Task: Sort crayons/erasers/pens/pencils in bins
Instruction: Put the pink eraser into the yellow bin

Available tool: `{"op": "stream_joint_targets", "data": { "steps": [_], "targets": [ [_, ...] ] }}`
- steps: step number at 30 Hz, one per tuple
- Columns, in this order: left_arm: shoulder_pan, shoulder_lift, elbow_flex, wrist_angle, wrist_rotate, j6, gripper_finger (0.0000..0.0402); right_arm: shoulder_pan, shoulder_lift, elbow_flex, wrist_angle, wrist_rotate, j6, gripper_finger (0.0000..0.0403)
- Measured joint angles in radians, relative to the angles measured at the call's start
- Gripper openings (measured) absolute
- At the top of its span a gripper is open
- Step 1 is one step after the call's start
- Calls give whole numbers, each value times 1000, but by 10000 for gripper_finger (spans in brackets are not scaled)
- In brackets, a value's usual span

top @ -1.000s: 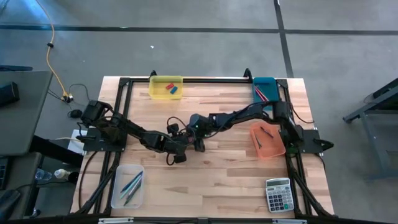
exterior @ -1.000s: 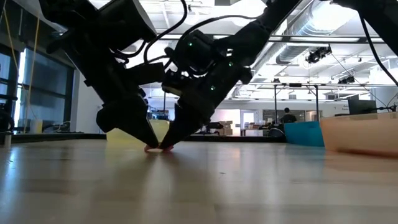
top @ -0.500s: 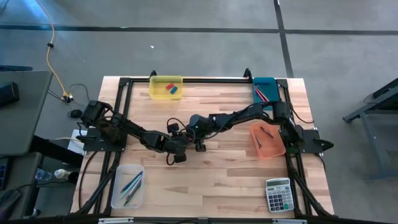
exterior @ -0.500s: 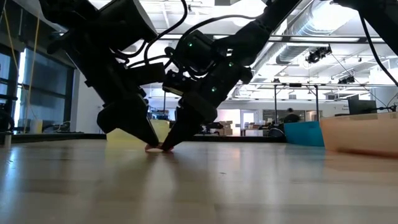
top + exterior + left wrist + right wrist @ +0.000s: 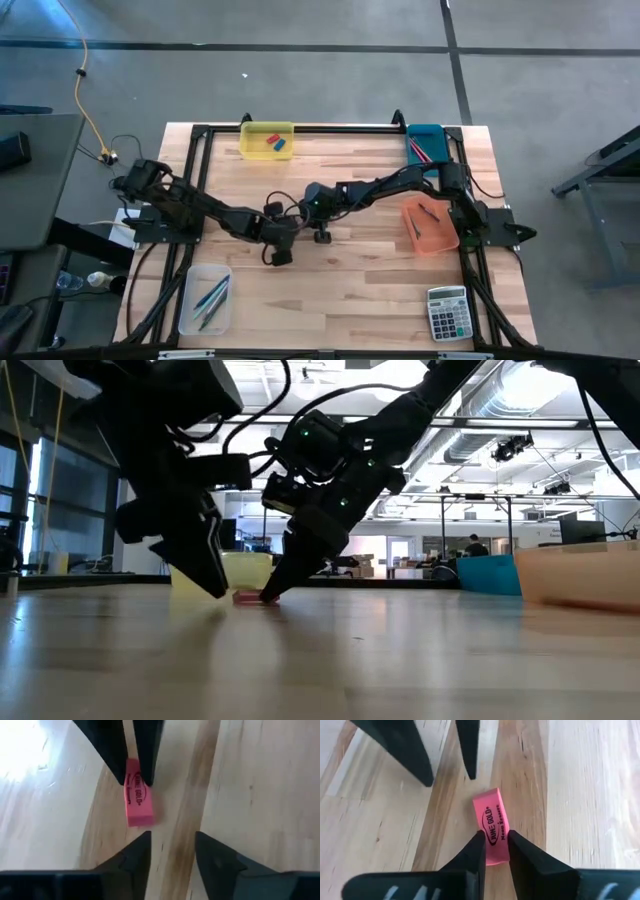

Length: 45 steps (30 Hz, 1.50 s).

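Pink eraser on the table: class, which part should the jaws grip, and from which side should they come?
Grip the pink eraser across its two long narrow sides, coming from straight above. It lies flat on the wooden table, so only those sides offer parallel faces. The right gripper already straddles one end this way; the left gripper stands open just clear of it.

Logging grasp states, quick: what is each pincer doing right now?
Left pincer: open, empty, just off the pink eraser.
Right pincer: closed on the pink eraser, which lies on the table.

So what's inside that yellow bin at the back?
The yellow bin holds two erasers, a red eraser and a blue eraser. Nothing else shows through; both arms work mid-table, away from it.
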Motion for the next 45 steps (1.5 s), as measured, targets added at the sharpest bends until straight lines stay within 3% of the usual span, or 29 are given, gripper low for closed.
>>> {"op": "stream_joint_targets", "data": {
  "steps": [5,10,22,37,45],
  "targets": [
    [-5,-41,-1,-93,15,-25,179,0,1,-1,3,-1,4,46],
    [-9,-91,0,-190,13,-54,198,0,1,-2,13,-2,15,46],
    [-18,-215,-1,-391,26,-75,200,-13,4,21,37,-16,95,46],
    [-47,-557,0,-461,2,-197,200,-42,3,45,72,-15,122,46],
    [-56,-750,0,-509,-56,-304,196,-68,-8,47,104,-17,241,46]
  ]
}}
